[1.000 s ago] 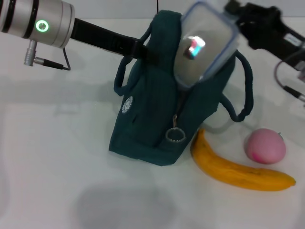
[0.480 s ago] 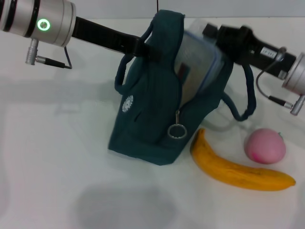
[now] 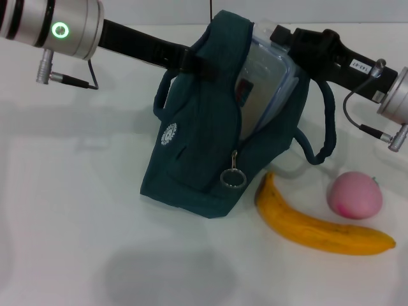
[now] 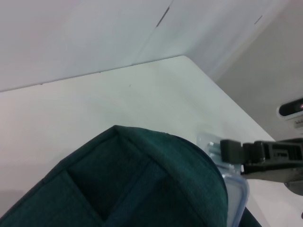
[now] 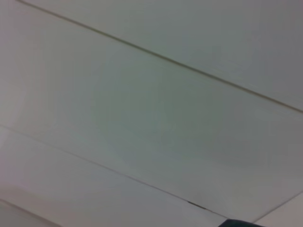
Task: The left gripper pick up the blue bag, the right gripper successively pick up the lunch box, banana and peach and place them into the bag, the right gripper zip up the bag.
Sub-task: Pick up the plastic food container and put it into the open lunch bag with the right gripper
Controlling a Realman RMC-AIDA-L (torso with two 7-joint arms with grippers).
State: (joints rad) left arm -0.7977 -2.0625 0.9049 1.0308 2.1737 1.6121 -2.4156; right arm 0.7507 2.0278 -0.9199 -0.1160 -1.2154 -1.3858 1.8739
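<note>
Tabletop [image 3: 76, 210] reads plain white and matte, with soft shadows pooling near its front edge, and pale wall panels with thin seams rise behind its far corner in the left wrist view. Blue bag [image 3: 210, 146] stands upright in the middle, its top pinched in the left gripper [image 3: 194, 64], which clamps the fabric from the left. Lunch box [image 3: 271, 76], clear with a blue rim, sits tilted and mostly inside the bag's open mouth, the right gripper [image 3: 287, 41] closed on its upper end. Banana [image 3: 319, 226] lies on the table just right of the bag's base, peach [image 3: 354, 195] beside it.
</note>
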